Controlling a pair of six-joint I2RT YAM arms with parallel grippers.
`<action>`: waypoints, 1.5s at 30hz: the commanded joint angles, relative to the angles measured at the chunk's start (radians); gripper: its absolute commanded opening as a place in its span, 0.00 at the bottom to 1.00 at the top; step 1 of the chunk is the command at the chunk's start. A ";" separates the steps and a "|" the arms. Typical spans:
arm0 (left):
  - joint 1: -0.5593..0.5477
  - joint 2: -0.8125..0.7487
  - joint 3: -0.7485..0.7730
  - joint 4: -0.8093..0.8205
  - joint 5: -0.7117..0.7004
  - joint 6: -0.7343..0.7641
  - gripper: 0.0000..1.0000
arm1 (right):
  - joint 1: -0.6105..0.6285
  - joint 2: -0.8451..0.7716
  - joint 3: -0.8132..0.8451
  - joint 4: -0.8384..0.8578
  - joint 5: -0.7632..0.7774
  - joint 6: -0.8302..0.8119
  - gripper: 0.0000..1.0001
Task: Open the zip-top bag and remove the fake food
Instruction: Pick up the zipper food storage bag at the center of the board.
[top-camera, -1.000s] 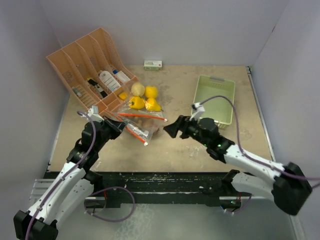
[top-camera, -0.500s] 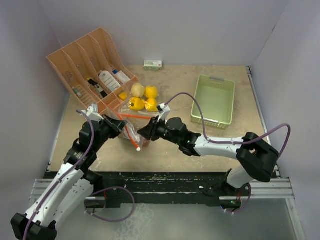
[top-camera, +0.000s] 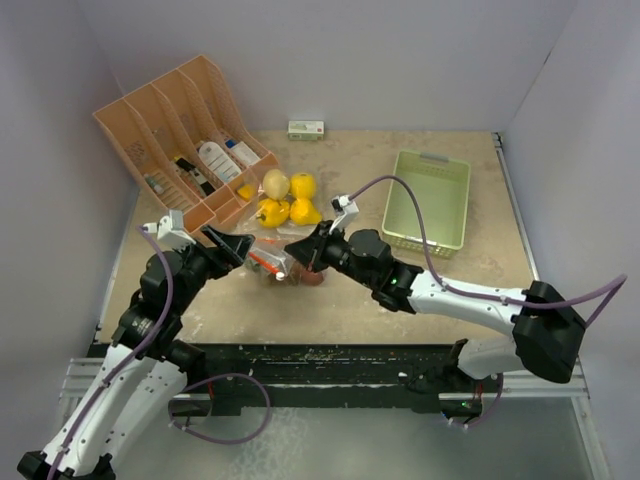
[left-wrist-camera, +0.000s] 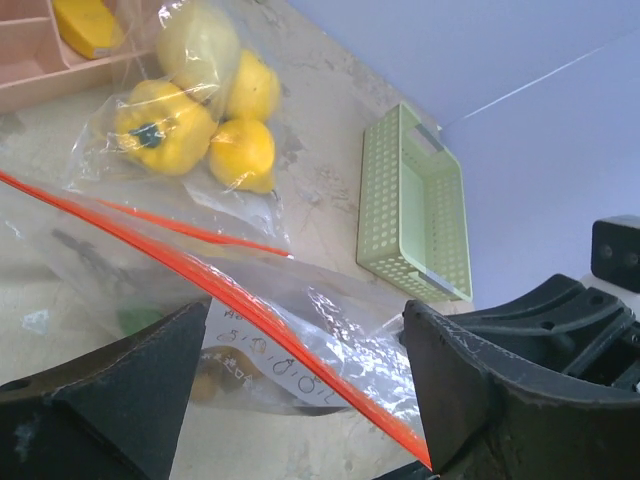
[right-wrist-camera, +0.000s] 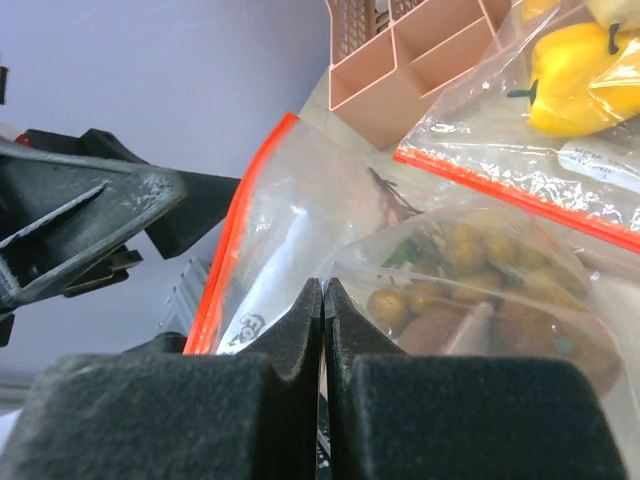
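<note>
A clear zip-top bag with an orange zip strip lies between my two grippers. Inside it are brown and reddish fake food lumps. My right gripper is shut, pinching the bag's clear film on its right side. At the bag's left edge my left gripper stands open, and the zip strip runs across the gap between its fingers without being pinched. A second clear bag holds yellow lemons and peppers, seen also in the left wrist view.
An orange divider rack with bottles and packets stands at the back left, close behind the bags. A pale green basket sits at the right. A small white box lies by the back wall.
My right gripper swung left to the bag and shut on its film. My left gripper, shut on the bag before, has opened and let go.
</note>
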 joint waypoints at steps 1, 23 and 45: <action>-0.005 0.005 0.062 0.019 0.039 0.090 0.84 | 0.000 -0.021 0.108 -0.121 0.076 -0.004 0.00; -0.053 0.230 0.021 0.308 0.157 0.053 0.94 | -0.118 -0.049 0.126 -0.227 -0.037 0.139 0.00; -0.105 0.331 0.186 0.133 0.051 -0.119 0.00 | -0.085 -0.295 -0.017 -0.155 0.128 -0.185 0.60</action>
